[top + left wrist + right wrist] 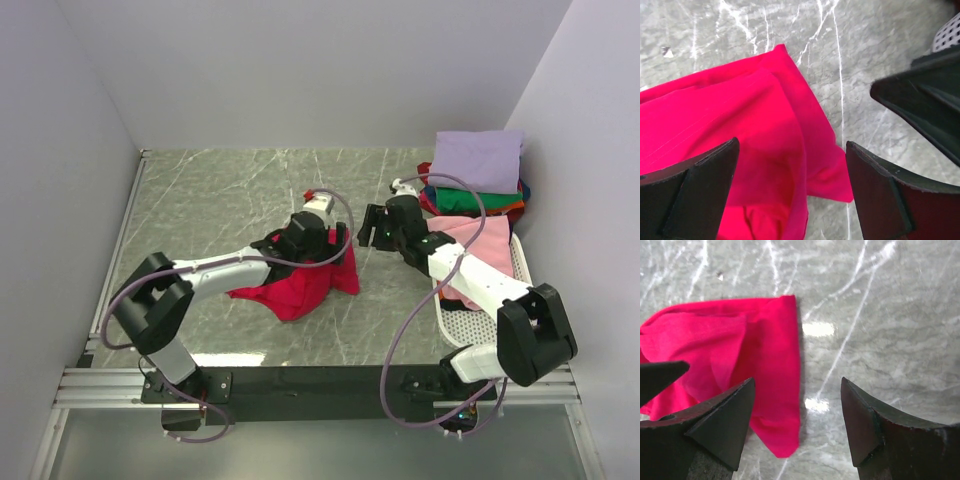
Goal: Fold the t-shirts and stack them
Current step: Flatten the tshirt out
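Note:
The crimson-red t-shirt point(300, 285) lies crumpled on the marble table point(220, 200) near the middle. My left gripper point(325, 240) is open right above its far right part; its wrist view shows the red cloth point(740, 130) between and below the spread fingers point(875, 190). My right gripper point(372, 228) is open and empty just right of the shirt; its wrist view shows a corner of the shirt point(775, 390) by the left finger point(725, 425). A stack of folded t-shirts with the lavender one point(478, 160) on top sits at the back right. A pink t-shirt point(470, 240) lies in the basket.
A white perforated basket point(480, 325) stands at the right, under my right arm. Green, blue, orange and red folded layers point(475, 198) lie under the lavender shirt. White walls close in the table on three sides.

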Controlling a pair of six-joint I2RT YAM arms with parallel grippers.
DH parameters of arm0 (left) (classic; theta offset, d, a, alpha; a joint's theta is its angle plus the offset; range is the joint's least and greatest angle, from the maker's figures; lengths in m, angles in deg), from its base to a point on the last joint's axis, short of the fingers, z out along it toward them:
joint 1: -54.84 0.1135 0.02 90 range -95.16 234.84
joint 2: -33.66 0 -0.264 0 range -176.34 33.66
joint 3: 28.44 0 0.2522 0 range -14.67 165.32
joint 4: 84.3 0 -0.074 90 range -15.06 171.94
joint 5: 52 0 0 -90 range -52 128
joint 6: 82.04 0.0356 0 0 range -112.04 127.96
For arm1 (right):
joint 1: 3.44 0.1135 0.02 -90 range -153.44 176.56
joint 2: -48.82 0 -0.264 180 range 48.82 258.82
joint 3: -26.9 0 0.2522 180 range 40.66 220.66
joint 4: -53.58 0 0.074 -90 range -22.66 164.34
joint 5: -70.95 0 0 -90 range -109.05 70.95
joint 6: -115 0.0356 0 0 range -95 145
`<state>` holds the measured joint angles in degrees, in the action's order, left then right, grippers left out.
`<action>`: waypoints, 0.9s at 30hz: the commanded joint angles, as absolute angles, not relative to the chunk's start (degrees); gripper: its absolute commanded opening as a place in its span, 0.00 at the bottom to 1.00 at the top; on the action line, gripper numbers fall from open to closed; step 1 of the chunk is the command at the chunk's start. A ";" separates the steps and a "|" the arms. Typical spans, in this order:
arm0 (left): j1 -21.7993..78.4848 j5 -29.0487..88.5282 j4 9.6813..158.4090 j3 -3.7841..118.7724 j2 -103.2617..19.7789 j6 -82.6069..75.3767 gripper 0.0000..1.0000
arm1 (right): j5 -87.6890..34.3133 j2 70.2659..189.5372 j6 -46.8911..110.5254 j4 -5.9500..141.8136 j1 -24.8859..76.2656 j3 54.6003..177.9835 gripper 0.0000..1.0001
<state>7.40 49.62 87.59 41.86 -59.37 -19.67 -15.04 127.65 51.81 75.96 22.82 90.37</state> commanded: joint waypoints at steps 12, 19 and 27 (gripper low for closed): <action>3.69 60.42 77.11 51.68 -68.38 -17.17 0.60 | -17.29 122.91 51.63 72.61 19.51 87.15 0.76; 3.60 68.39 72.72 52.12 -62.24 -18.58 0.00 | -18.87 122.91 49.79 71.73 20.55 87.41 0.75; 6.76 81.31 62.53 46.94 -41.16 -21.99 0.00 | -22.12 128.44 48.91 69.36 30.74 90.58 0.75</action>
